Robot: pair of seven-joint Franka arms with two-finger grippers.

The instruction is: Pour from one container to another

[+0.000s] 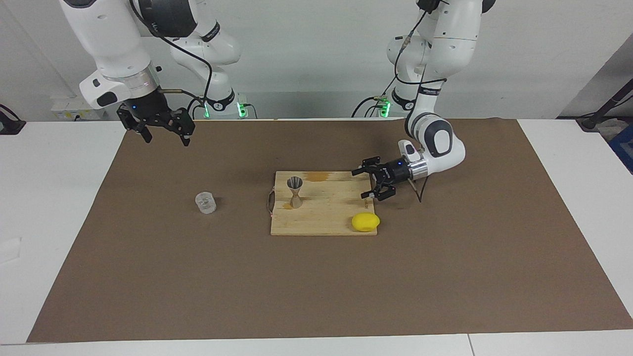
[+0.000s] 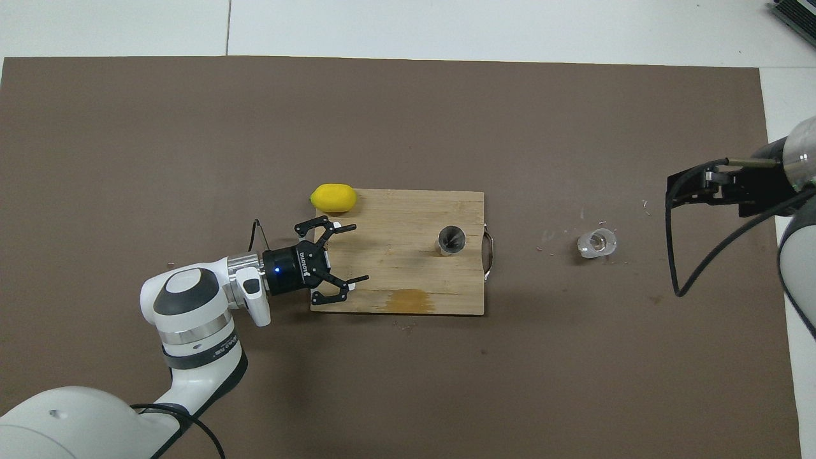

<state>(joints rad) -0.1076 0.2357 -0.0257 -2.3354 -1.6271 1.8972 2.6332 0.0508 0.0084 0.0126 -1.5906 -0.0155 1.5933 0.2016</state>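
Note:
The clear glass tumbler [image 1: 206, 202] stands upright on the brown mat, toward the right arm's end from the board; it also shows in the overhead view [image 2: 597, 243]. The silver hourglass jigger [image 1: 295, 192] stands upright on the wooden cutting board [image 1: 321, 220], near the board's end toward the right arm; from overhead its open cone shows [image 2: 451, 240]. My left gripper [image 1: 360, 184] is open and empty, low over the board's end toward the left arm [image 2: 359, 252]. My right gripper [image 1: 166, 141] is open and empty, raised over the mat at the right arm's end [image 2: 695, 188], apart from the tumbler.
A yellow lemon [image 1: 365, 222] lies at the board's corner farthest from the robots, toward the left arm's end [image 2: 333, 197]. The board [image 2: 395, 210] has a metal handle [image 2: 489, 255] facing the tumbler and a darker stain on its nearer edge. White table [image 1: 49, 198] surrounds the mat.

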